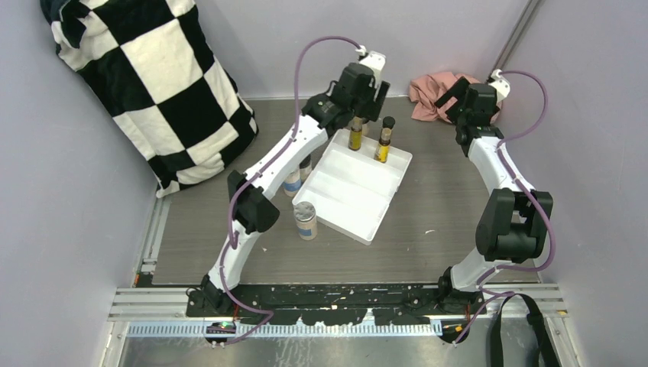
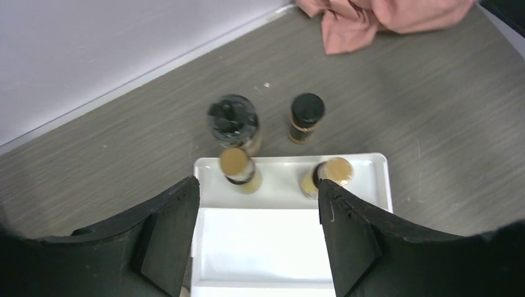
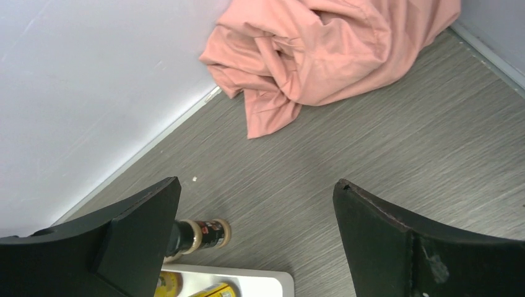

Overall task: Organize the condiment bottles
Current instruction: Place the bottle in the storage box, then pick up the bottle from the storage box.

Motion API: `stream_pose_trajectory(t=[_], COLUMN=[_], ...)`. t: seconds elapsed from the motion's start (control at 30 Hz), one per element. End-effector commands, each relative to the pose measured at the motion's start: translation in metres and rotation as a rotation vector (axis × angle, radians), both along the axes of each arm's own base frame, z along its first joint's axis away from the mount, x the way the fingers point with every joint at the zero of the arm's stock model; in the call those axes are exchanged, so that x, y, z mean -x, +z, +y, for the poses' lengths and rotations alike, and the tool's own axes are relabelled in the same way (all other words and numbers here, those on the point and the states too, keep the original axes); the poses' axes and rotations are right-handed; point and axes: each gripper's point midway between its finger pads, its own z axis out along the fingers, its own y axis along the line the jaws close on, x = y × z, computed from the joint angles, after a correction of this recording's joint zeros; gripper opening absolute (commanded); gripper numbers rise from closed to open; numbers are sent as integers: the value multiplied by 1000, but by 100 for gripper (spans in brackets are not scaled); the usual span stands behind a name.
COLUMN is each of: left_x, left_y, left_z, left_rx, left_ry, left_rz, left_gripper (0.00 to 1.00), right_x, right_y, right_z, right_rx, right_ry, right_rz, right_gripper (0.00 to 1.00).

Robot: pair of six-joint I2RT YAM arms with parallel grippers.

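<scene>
Two slim amber bottles (image 2: 238,170) stand upright at the 12 o'clock end of the white tray (image 1: 344,200). The left fingers (image 2: 167,235) hang spread above them, pinching nothing. A silver-lidded jar (image 1: 306,220) stands on the surface (image 1: 428,245) at the tray's 8 o'clock. The right fingers (image 3: 139,223) gape wide, empty, near the pink cloth (image 3: 328,49).

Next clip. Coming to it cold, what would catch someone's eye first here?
The big black-and-white checkered blanket slumped in the far left corner dominates. Next comes the white tray at mid-table, with one amber bottle and a second amber bottle standing at its far end, and the open left gripper hovering over them. A crumpled pink cloth lies in the far right corner, by the open right gripper.
</scene>
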Motion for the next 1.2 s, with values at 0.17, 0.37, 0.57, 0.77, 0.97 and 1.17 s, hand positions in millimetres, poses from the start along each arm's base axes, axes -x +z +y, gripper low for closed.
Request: stream_pose_trajectory(t=[0.17,0.37,0.57,0.77,0.97,1.17], left_x=[-49,-65,-70,-73,-77,-84], left_y=[4,-19,-26,-27,-33,-36], left_z=[31,17,7,4,0,5], left_rx=[97,114,178,211,211,204], left_ry=[8,-67,-135,-163,-173,-127], left_rz=[0,9,35,41,34,23], left_gripper=[74,78,84,91,99,97], right_x=[-1,-5,-8,-10,-11,-12], right_y=[43,41,36,32,29,27], right_z=[19,25,27,31,32,33], right_rx=[32,40,45,49,52,60], right_ry=[47,59,63,69,68,71], right_rz=[-66,-63,-55,-50,-49,-48], right_gripper=[100,100,100,100,100,100])
